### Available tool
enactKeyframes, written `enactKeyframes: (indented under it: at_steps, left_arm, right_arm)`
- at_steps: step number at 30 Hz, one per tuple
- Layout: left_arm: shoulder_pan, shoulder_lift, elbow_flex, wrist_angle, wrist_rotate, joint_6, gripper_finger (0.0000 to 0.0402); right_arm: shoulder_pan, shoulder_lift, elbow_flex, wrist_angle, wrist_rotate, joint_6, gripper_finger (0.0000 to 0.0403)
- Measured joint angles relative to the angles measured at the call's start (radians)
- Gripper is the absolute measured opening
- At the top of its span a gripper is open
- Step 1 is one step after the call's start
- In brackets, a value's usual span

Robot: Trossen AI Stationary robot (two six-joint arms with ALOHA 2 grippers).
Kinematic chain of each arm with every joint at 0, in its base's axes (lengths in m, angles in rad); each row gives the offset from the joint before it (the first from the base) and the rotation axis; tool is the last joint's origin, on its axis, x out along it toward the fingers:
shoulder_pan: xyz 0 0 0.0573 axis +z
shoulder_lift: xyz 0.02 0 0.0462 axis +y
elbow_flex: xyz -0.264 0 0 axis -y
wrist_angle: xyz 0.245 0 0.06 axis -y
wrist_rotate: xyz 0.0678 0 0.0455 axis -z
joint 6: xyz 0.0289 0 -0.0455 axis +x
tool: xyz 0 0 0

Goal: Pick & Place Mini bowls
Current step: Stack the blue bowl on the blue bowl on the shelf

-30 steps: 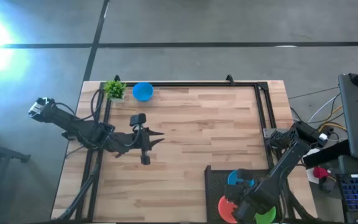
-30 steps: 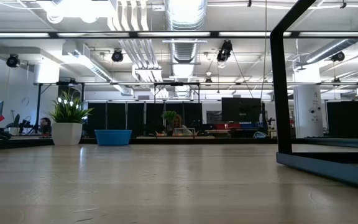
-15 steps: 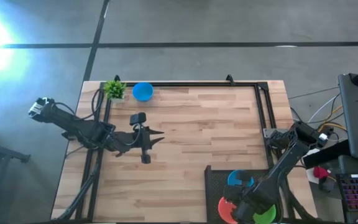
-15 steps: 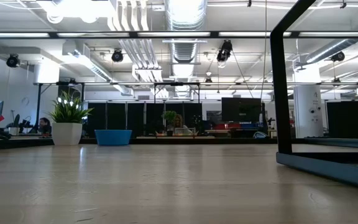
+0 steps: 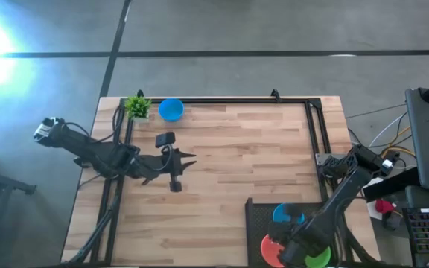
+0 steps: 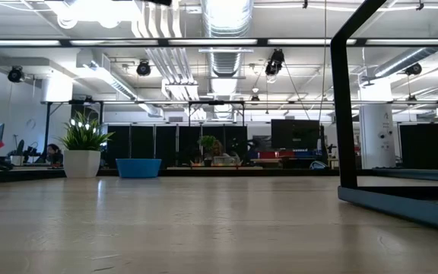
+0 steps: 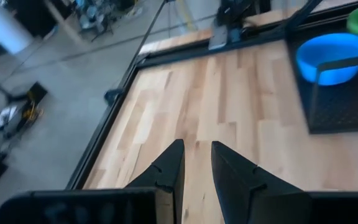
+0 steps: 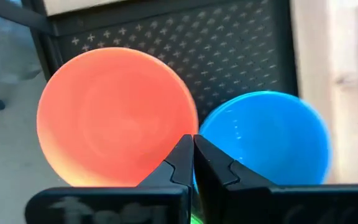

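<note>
The right gripper [image 5: 293, 249] is hovering over the dark perforated tray [image 5: 258, 216] at the table's near right corner. In the right wrist view its fingers [image 8: 178, 163] are pressed together with no gap, gripping nothing. Directly beyond the fingertips, an orange bowl [image 8: 117, 115] and a blue bowl [image 8: 266, 140] are lying side by side on the tray, rims touching or nearly so; whether the fingertips are contacting either rim cannot be determined from this angle. A green bowl [image 5: 319, 257] is showing at the tray's near edge in the high view.

The left gripper [image 5: 188, 161] is hanging over the bare wood of the table [image 5: 237, 149] left of centre, fingers [image 7: 166, 171] close together with a narrow gap, empty.

Compared with one second ago, the left gripper is sitting slightly farther from the near edge, while the right arm is holding almost the same pose.

A second blue bowl [image 5: 170, 109] is resting at the far left corner, just beside the small potted plant [image 5: 136, 106], well apart from both grippers.
</note>
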Motion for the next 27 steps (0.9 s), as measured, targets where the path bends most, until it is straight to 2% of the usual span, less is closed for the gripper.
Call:
enactKeyframes:
  at_steps: [9, 15, 22, 27]
  left_arm:
    - [0.167, 0.002, -0.001, -0.134, 0.004, -0.124, 0.0076]
    - [0.36, 0.008, -0.001, -0.218, 0.15, -0.213, 0.0076]
    - [0.589, 0.051, -0.001, -0.25, 0.172, -0.231, 0.0076]
    - [0.719, 0.091, -0.001, -0.249, 0.227, -0.247, 0.0076]
  right_arm:
    - [0.0, -0.002, 0.13, -0.197, 0.148, -0.003, 0.0008]
    - [0.0, -0.003, 0.232, -0.389, 0.257, 0.074, 0.0008]
    - [-0.004, -0.04, 0.273, -0.396, 0.43, 0.071, 0.0008]
    - [-0.013, -0.086, 0.278, -0.398, 0.567, 0.076, 0.0008]
